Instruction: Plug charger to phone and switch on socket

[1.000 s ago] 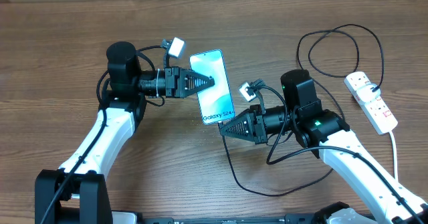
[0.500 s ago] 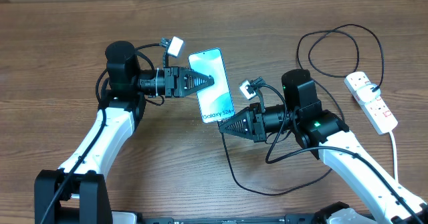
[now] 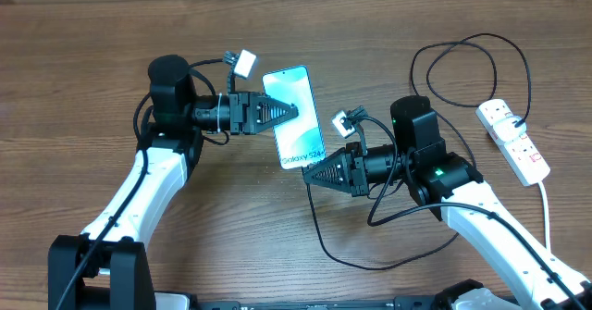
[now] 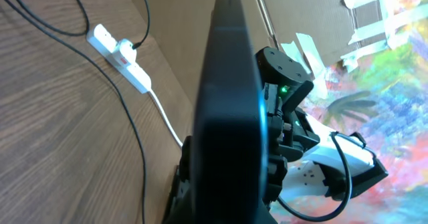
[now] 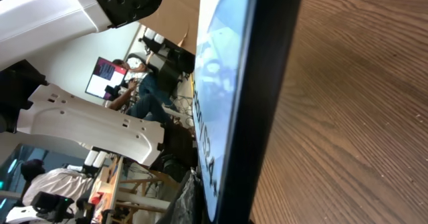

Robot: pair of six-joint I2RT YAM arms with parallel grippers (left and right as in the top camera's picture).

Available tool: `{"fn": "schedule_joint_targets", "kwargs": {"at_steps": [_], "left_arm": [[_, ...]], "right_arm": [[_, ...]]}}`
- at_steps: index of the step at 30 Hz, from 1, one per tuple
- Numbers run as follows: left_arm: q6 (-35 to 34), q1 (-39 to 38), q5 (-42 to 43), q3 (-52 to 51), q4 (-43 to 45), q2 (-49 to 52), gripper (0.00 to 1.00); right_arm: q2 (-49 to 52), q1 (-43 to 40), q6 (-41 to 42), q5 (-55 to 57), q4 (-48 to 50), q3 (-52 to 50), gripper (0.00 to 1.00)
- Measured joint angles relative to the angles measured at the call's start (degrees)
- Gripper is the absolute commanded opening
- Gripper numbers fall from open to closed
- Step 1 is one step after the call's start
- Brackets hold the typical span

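My left gripper (image 3: 289, 113) is shut on the phone (image 3: 301, 136) and holds it tilted above the table, lit blue screen up. In the left wrist view the phone's black edge (image 4: 231, 103) fills the middle. My right gripper (image 3: 309, 175) is shut on the charger's plug end, right at the phone's "Galaxy S24+" end. The plug tip itself is hidden. The black charger cable (image 3: 356, 262) loops down from the right gripper and runs back to the white socket (image 3: 514, 142) at the far right. The right wrist view shows the phone's screen and edge (image 5: 264, 83) very close.
The charger cable also makes a wide loop (image 3: 462, 43) at the back right, near the socket. The socket's thick white cord (image 3: 546, 208) runs toward the front edge. The socket also shows in the left wrist view (image 4: 120, 53). The wooden table (image 3: 231, 227) lies beneath.
The left gripper and the phone have shifted very slightly. The right gripper stays at the phone's lower end.
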Motion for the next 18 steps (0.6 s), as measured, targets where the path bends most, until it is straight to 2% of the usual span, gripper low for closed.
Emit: {"fn": "schedule_joint_targets", "kwargs": {"at_steps": [7, 18], "left_arm": [[2.97, -0.90, -0.13, 0.20, -6.80, 0.00, 0.04], [4.59, -2.19, -0.11, 0.22, -7.50, 0.00, 0.04]], "right_arm": [[0.00, 0.02, 0.35, -0.20, -0.20, 0.00, 0.04], [0.00, 0.00, 0.37, -0.11, -1.29, 0.02, 0.04]]}}
